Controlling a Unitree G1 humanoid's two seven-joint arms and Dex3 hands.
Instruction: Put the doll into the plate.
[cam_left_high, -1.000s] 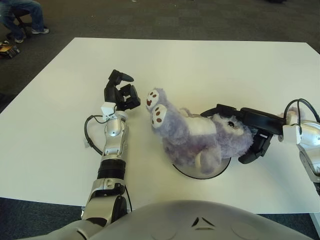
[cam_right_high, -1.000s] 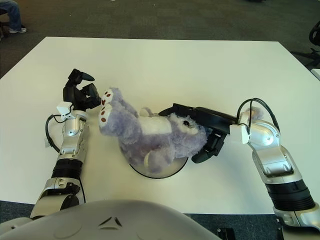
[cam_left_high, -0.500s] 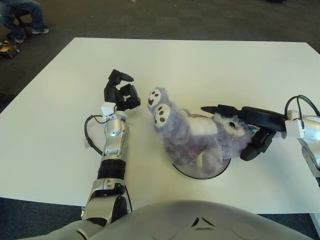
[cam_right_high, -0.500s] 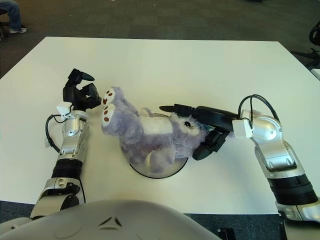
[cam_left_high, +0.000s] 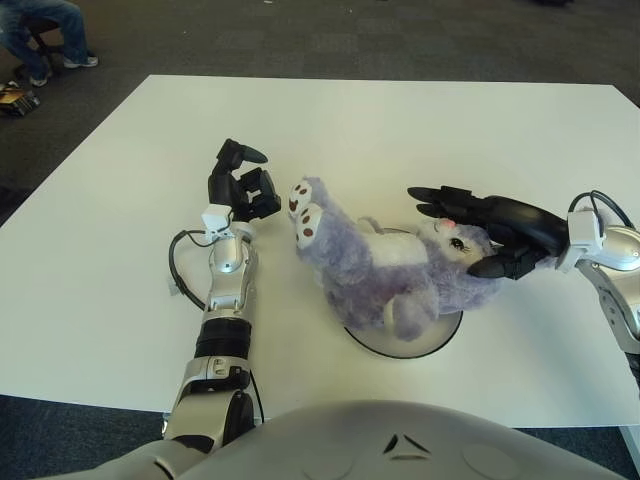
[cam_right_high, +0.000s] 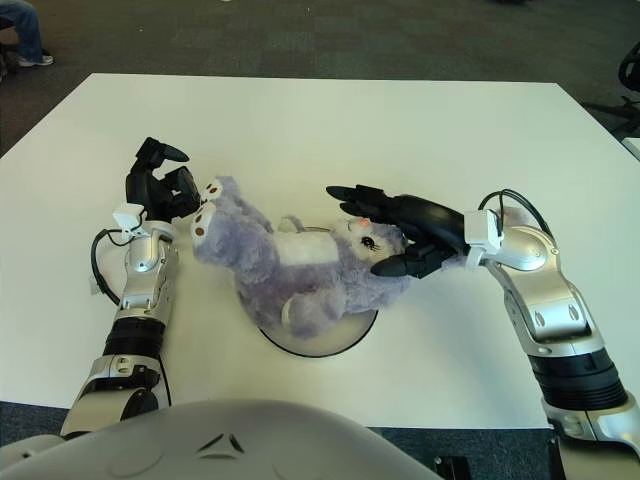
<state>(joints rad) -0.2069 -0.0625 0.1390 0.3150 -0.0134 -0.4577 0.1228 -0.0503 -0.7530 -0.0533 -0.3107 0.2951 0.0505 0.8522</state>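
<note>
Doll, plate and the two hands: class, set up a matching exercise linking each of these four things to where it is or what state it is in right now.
Column one:
1. doll
2. plate
3. left hand
4. right hand

Column two:
A. lies on the table under the purple body
B. fingers spread over the plush head, at the right
C. lies on its back, paws pointing left
D. beside the paws, on their left

Pairs: 1-C, 2-A, 3-D, 4-B
</note>
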